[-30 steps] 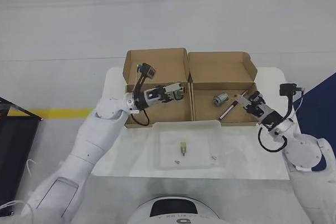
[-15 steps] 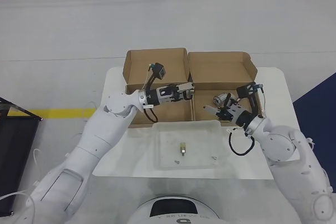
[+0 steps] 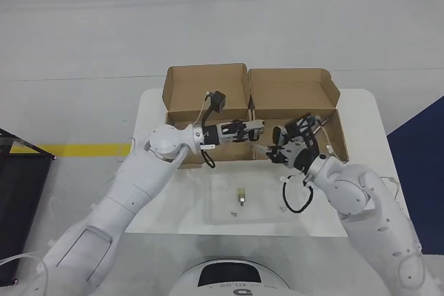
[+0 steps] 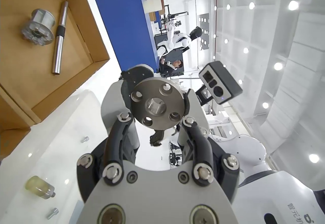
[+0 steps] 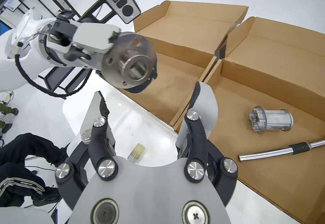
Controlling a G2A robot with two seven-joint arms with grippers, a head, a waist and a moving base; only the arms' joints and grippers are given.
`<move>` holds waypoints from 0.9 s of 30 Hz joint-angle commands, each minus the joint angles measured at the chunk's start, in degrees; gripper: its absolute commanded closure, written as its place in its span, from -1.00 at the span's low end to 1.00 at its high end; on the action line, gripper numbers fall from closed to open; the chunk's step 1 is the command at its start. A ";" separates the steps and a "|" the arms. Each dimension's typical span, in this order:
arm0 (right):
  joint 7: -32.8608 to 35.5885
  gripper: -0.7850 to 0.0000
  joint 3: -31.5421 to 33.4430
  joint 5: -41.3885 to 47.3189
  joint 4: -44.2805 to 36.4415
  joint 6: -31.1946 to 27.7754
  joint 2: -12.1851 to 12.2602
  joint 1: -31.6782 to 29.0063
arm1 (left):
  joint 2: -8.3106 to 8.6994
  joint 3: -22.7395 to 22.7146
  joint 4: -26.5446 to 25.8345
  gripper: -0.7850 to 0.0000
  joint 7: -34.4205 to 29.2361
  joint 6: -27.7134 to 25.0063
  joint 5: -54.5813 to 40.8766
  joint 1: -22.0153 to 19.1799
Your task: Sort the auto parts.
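In the top view, your left gripper (image 3: 255, 129) and right gripper (image 3: 279, 150) meet near the centre of the frame, over the seam where the two cardboard boxes join. What passes between them is hard to read from up there.

The left wrist view settles it. The left jaws are clamped across the rim of a round metal flange (image 4: 157, 105), four holes around a central bore, held in the air. From the right wrist view you see the other face, its raised hub turned toward the right gripper. That gripper's fingers (image 5: 205, 100) are spread wide with nothing between them, close to the part but not touching it.

The right box (image 3: 292, 89) sits upper right of centre, and your right arm hides most of its floor in the top view. The wrist views show a ribbed cylinder (image 5: 271, 118) lying on its side there, with a steel rod (image 5: 279, 150) wearing a black band just beside it.

The left box (image 3: 207, 85) stands against it, upper left of centre.

The white tray (image 3: 207, 211), lower centre, holds a small yellowish piece (image 3: 240, 196), a screw (image 4: 52, 212) near it, and a second screw (image 4: 85, 139) well apart.
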 commanded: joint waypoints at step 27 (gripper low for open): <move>-4.50 -0.42 -2.49 -5.67 0.06 2.28 -0.86 -0.06 | -1.10 1.91 0.93 1.00 -1.28 1.32 3.24 -0.26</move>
